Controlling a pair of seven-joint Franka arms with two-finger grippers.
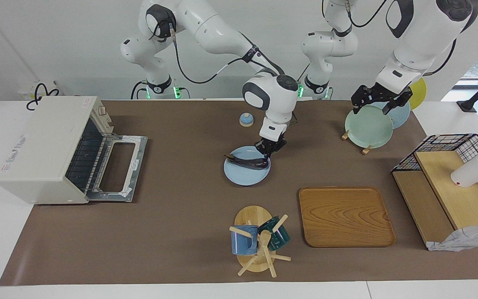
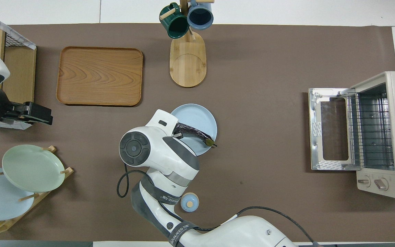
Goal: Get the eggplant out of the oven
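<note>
Right tool (image 1: 267,152) clamped on plate (image 1: 243,176) rim.

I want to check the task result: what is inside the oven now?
Inside the oven, through its open door, only the bare wire rack shows. The eggplant lies on the light blue plate, the right gripper shut at its end. Deep corners stay hidden.
</note>
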